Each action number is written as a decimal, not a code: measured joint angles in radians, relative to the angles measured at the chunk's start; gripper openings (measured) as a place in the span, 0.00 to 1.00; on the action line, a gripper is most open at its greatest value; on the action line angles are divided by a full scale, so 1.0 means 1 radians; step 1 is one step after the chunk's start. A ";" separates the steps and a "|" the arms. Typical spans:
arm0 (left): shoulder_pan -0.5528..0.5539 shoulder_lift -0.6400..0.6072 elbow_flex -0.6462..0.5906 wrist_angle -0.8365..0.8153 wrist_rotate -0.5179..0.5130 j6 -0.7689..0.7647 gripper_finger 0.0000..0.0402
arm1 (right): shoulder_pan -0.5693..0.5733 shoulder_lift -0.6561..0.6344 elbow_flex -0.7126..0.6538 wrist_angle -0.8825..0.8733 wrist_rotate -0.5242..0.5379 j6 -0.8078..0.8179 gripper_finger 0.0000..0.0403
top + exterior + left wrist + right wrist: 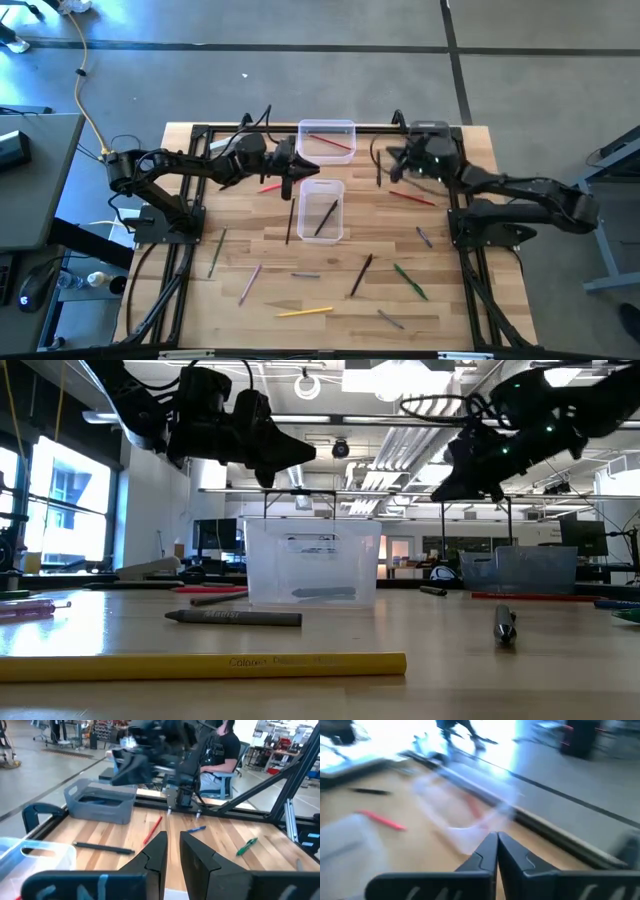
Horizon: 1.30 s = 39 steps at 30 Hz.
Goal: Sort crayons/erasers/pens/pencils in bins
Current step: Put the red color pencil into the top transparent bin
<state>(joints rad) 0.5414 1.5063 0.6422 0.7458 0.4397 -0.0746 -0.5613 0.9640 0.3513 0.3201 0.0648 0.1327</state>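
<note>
Two clear bins stand mid-table. The far one (327, 141) holds a red stick, and the nearer one (321, 210) holds a dark pen. The smoky grey bin (100, 802) stands at the far right, under my right arm in the high view. Pens, pencils and crayons lie loose on the wood, among them a yellow pencil (305, 312), a grey crayon (235, 617) and a black pen (361, 275). My left gripper (303, 168) hangs between the two clear bins, its fingers (172, 837) a narrow gap apart and empty. My right gripper (497, 838) is shut and empty, up in the air by the far clear bin's right side.
A red pen (412, 198) lies near the right arm's base, with green pens (410, 280) nearer the front. A dark pen (289, 220) lies left of the nearer bin. A black frame (200, 130) rims the table. A person sits beyond the table's right side (220, 750).
</note>
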 joint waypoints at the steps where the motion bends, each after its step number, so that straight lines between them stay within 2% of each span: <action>1: -0.003 0.000 0.000 -0.011 0.000 0.000 0.10 | 0.023 -0.003 -0.037 0.058 -0.020 0.013 0.00; 5: -0.021 0.000 0.000 -0.057 -0.002 0.033 0.10 | 0.111 -0.003 -0.145 0.218 -0.047 0.057 0.00; 12: -0.064 -0.028 0.000 -0.133 -0.003 0.126 0.10 | 0.256 -0.003 -0.186 0.222 -0.010 0.057 0.00; 16: -0.094 -0.048 -0.018 -0.132 -0.002 0.157 0.10 | 0.313 -0.002 -0.101 0.024 0.005 0.035 0.00; 19: -0.118 -0.047 -0.064 -0.083 -0.003 0.157 0.10 | 0.334 -0.002 0.017 -0.269 0.036 0.034 0.00; 25: -0.122 -0.047 -0.161 0.159 -0.027 0.096 0.06 | 0.328 -0.002 0.230 -0.753 0.101 0.032 0.00; 31: -0.117 -0.047 -0.207 0.232 -0.079 0.084 0.01 | 0.279 0.049 0.281 -0.913 0.059 0.048 0.11; 39: -0.117 -0.047 -0.220 0.247 -0.085 0.078 0.00 | 0.192 0.232 0.281 -0.963 0.025 0.007 0.29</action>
<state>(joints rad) 0.4248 1.4597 0.4225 0.9928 0.3546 0.0031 -0.3690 1.1963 0.6323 -0.6426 0.0899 0.1393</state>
